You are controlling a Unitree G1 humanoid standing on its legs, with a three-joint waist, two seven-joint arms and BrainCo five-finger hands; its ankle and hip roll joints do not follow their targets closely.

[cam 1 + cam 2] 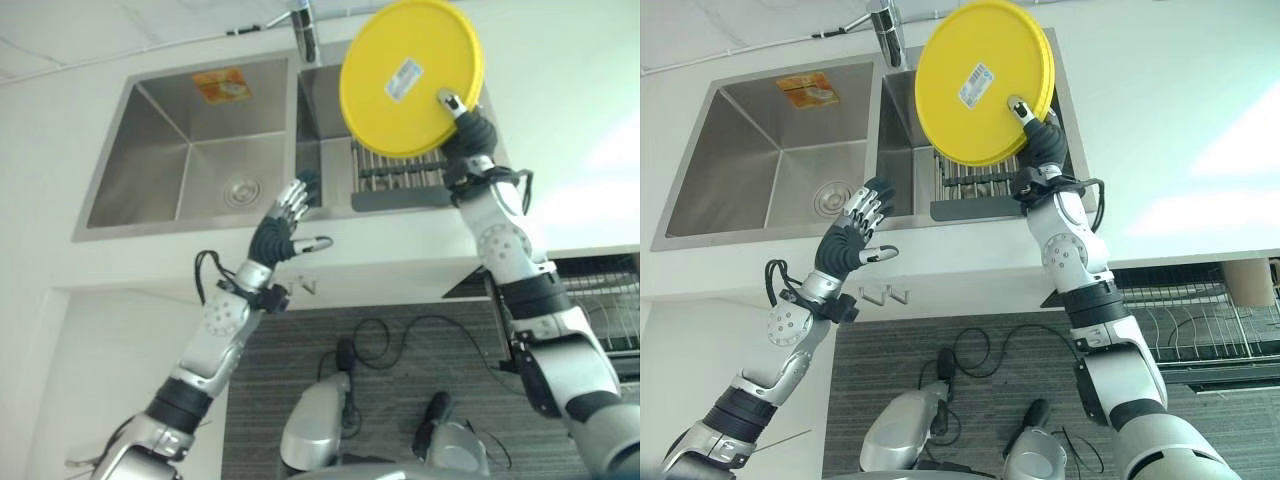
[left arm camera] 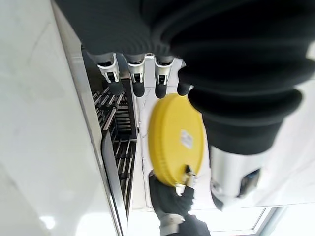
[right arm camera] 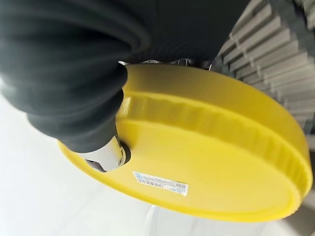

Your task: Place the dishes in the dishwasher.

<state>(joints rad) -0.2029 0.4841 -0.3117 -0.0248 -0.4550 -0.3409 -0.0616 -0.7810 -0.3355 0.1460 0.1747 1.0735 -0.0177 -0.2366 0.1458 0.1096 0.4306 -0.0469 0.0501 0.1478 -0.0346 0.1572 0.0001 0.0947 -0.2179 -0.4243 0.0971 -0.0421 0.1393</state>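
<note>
Two hands in the left eye view: right hand [image 1: 462,118] pinches the rim of a yellow plate [image 1: 400,70], thumb on its labelled underside, plate lifted and tilted above the right basin of the steel sink [image 1: 170,140]. A drying rack [image 1: 395,170] sits in that basin under the plate. Left hand [image 1: 283,225] hovers at the sink's front edge near the divider, fingers spread and relaxed, holding nothing. Tap [image 1: 305,30] stands at the back between the basins. A pulled-out dishwasher rack [image 1: 605,300] shows low on the right.

Right eye view: same layout. Plate [image 1: 980,85] over the rack, right hand [image 1: 1040,135] clamped on its lower edge, left hand [image 1: 855,235] loose by the left basin's drain [image 1: 835,197].

Left wrist view: left hand's fingers [image 2: 138,78] straight, apart, touching nothing. Past them, the plate [image 2: 174,142] on edge with the right hand [image 2: 172,199] gripping it, beside the rack bars [image 2: 115,128].

Right wrist view: thumb [image 3: 106,155] pressed on the plate's [image 3: 211,162] underside next to a barcode sticker [image 3: 160,183]; the other fingers are hidden behind the plate. Ribbed rack [image 3: 275,54] behind.
</note>
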